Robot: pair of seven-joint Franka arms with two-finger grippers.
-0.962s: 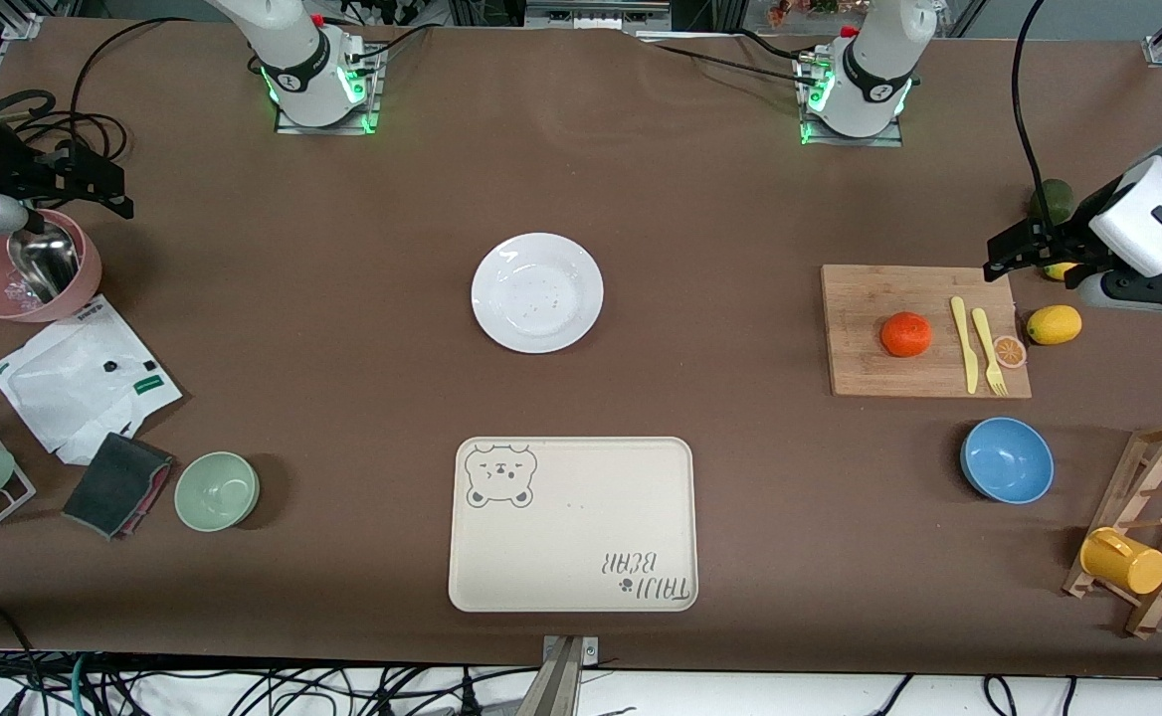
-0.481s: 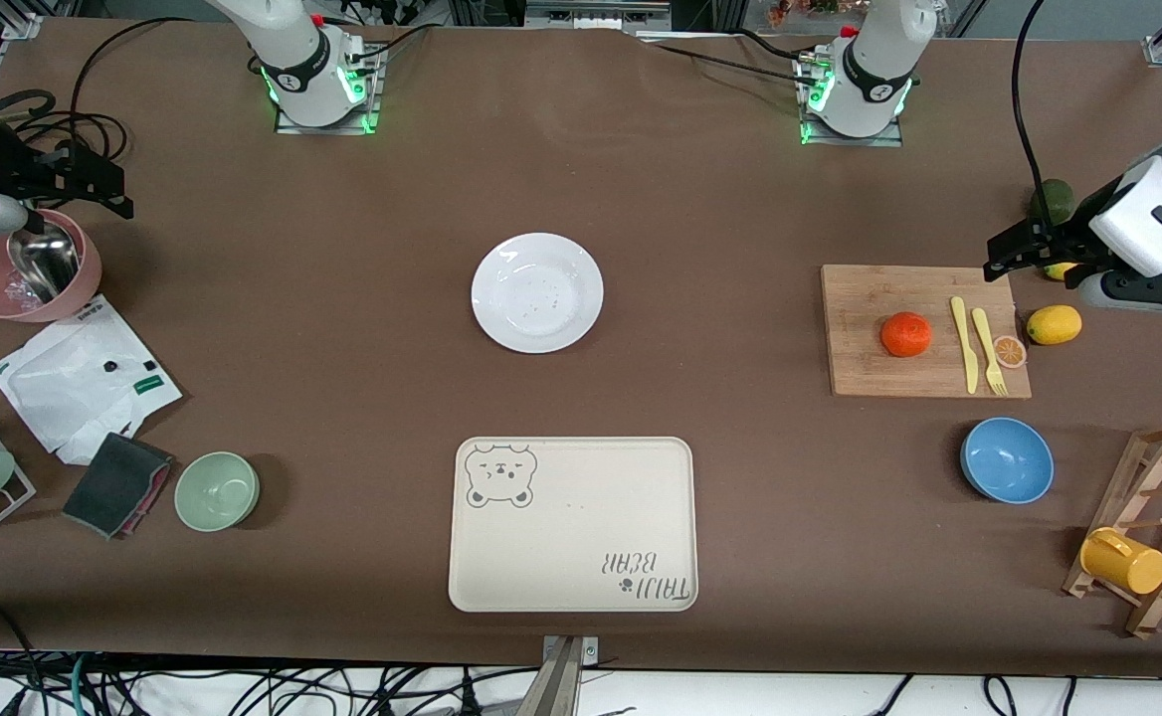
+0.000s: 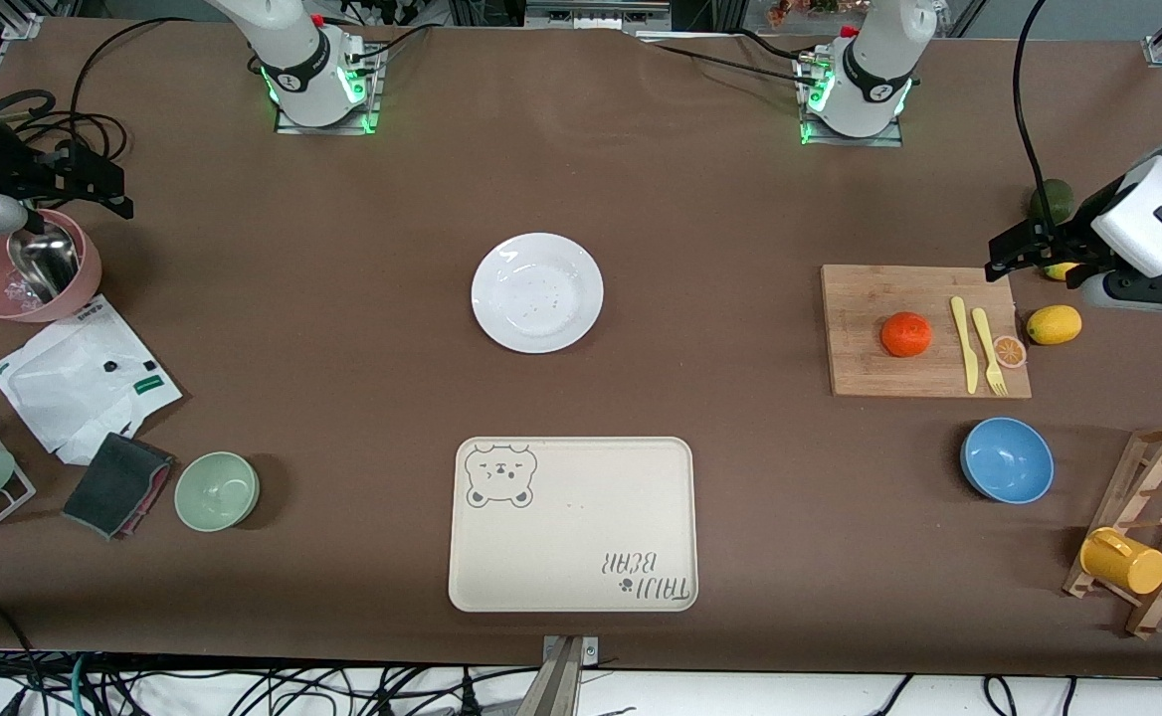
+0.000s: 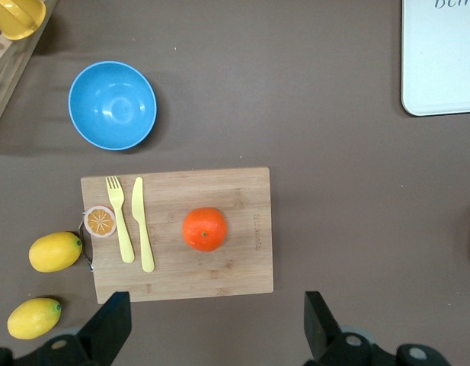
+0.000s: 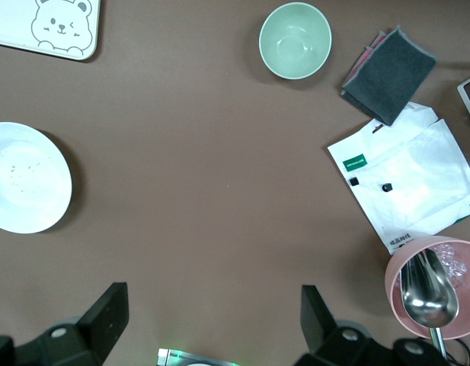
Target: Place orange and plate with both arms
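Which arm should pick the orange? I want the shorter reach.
Left. The left gripper hangs open just off the board's edge, with the orange on it. The right gripper, open, waits at the other end.

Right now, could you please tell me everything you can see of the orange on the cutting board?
The orange is a small, round, reddish-orange whole fruit with a slightly dimpled, glossy skin and a tiny dark stem mark. It sits on the wooden cutting board, near the board's middle, beside the yellow knife without touching it. Only the board touches it; no gripper is on it.
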